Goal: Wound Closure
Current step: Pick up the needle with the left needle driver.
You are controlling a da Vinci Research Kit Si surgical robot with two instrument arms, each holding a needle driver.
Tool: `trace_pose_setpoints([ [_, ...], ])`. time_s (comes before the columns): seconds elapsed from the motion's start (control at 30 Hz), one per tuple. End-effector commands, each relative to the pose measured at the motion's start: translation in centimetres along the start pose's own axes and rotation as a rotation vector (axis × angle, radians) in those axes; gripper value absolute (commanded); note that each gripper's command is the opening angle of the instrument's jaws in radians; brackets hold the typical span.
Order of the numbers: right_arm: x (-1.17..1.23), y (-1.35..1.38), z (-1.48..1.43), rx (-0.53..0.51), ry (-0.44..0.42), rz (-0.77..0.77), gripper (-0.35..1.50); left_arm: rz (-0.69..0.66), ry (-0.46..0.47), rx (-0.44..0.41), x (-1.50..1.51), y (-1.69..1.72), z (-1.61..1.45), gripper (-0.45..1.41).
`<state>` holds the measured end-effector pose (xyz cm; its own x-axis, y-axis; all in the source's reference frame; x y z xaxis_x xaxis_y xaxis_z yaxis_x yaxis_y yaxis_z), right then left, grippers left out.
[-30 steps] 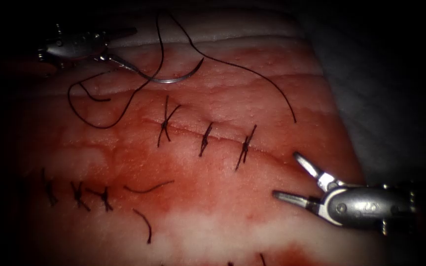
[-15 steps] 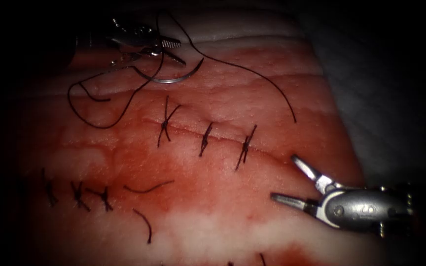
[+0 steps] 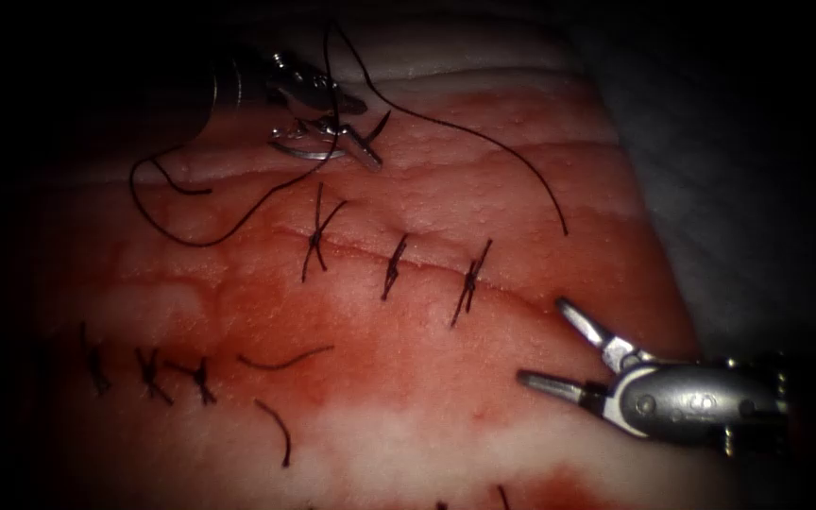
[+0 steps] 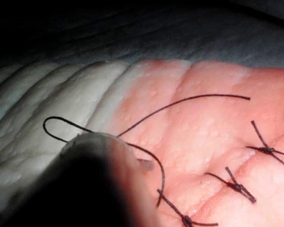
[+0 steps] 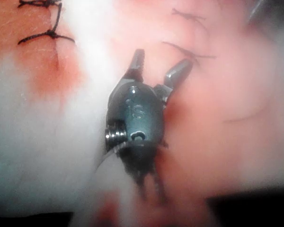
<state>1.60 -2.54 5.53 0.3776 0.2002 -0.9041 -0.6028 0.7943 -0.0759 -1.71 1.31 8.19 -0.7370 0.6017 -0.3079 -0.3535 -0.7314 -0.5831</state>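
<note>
Parked right tool (image 3: 545, 342) gaping, empty, off the cut's (image 3: 356, 249) right end. Held left tool (image 3: 356, 127) spread-jawed, empty, over needle (image 3: 302, 152) lying loose on tissue (image 3: 521, 179), probably lining up a grab.

Right tool (image 3: 559, 354) shiny metal; tissue (image 3: 408, 397) wet, glossy, pebbled; thread (image 3: 484, 137) dark, matt

A: What's on the left wrist cam?

B: Left tool (image 4: 92, 165), a dark blurred bulk very close up. Can't read the jaws.

A: Thread?

B: Thread (image 4: 180, 102) comes off the tool's edge, makes a small loop over the pale ribbed part of the tissue (image 4: 47, 109), then arcs across the pink part to a free end. Another strand curves down beside the tool.

A: Stitches?

B: Three knotted stitches (image 4: 234, 185) in a row along the closed cut (image 4: 213, 196).
</note>
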Motion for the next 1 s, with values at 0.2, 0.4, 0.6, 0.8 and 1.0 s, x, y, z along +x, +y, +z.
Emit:
trace_pose_setpoints([
  [0.2, -0.02, -0.07, 0.08, 0.000, 0.003, -0.001, 1.18, 0.010, -0.055, 0.004, 0.06, -0.04, 0.21, 0.39],
  [0.4, -0.02, -0.07, 0.07, 0.001, 0.003, -0.001, 1.18, 0.028, -0.087, -0.008, -0.02, -0.13, 0.17, -0.17],
  [0.6, -0.01, -0.07, 0.07, 0.001, 0.003, -0.001, 1.16, 0.141, -0.112, 0.034, -0.12, -0.18, 0.00, -0.45],
  [0.8, 0.01, -0.04, 0.05, 0.003, 0.001, -0.004, 1.11, 0.267, -0.186, 0.172, -0.25, -0.16, -0.38, -0.45],
  [1.0, 0.09, 0.09, 0.02, 0.008, -0.006, -0.005, 0.96, 0.503, -0.225, 0.346, -0.21, -0.06, -0.86, -0.45],
])
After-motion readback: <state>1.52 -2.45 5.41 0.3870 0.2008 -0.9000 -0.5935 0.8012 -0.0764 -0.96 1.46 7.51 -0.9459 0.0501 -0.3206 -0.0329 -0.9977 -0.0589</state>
